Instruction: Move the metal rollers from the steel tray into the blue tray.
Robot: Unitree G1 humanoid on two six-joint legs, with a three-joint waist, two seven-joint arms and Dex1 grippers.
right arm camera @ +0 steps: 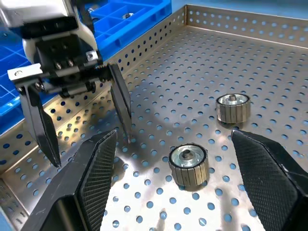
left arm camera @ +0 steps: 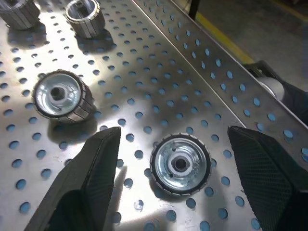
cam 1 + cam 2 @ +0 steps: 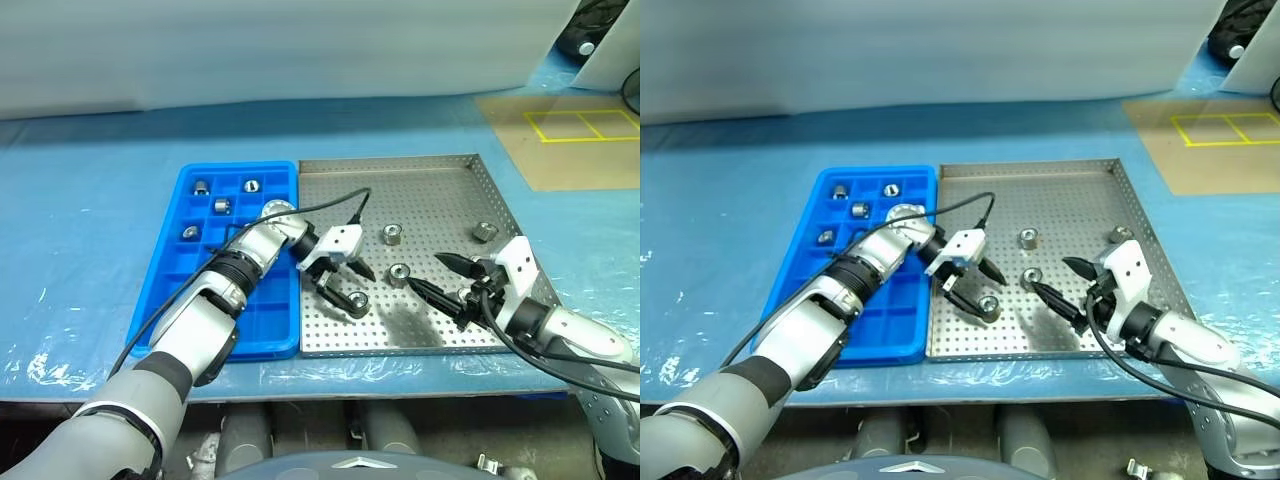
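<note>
A: Blue sheeting covers my bench (image 3: 90, 200). What's in the containers?

B: Square perforated steel tray (image 3: 440, 175) holds six ribbed silver metal rollers (image 3: 392, 234). The gridded bright blue plastic tray (image 3: 190, 180) holds at least five more; my arm hides some cells.

A: Claws?

B: Left gripper (image 3: 345, 285) spread wide, straddling one roller (image 2: 180, 164). Right gripper (image 3: 435, 275) wide open, empty.

Six metal rollers (image 3: 1028, 238) lie in the steel tray (image 3: 1060, 190).
</note>
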